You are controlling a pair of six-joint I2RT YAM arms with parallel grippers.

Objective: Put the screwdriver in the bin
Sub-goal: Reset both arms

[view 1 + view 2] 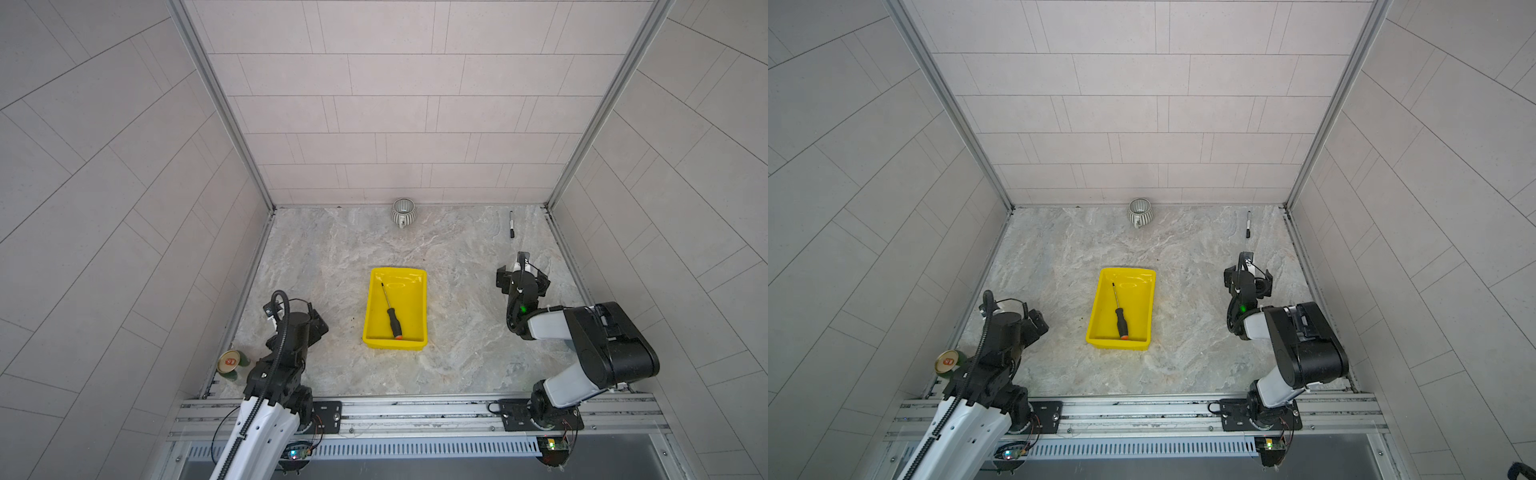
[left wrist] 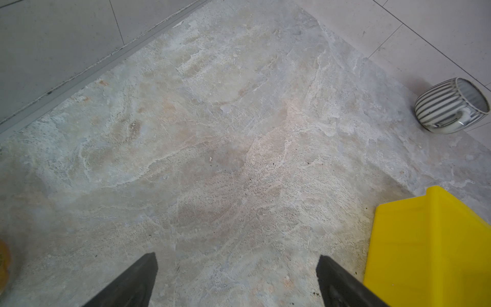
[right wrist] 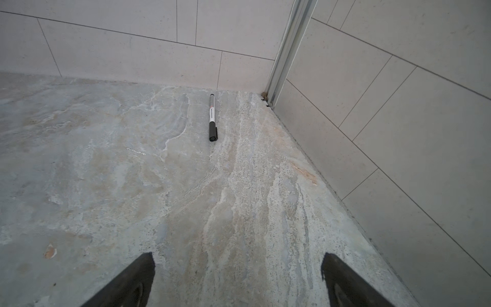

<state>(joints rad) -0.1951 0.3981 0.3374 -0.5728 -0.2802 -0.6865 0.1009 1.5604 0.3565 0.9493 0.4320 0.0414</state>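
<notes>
Marble tabletop: screwdriver lying in yellow bin, well left of your right pincer; that and left pincer gaping empty. Looking done; be retreating clear of bin.

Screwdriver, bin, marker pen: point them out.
screwdriver (image 1: 393, 322): in a top view, black handle.
bin (image 1: 412, 309): in a top view, bare floor.
marker pen (image 3: 212, 118): right wrist view, pale barrel.

Left hand spread wide, right hand spread wide
</notes>
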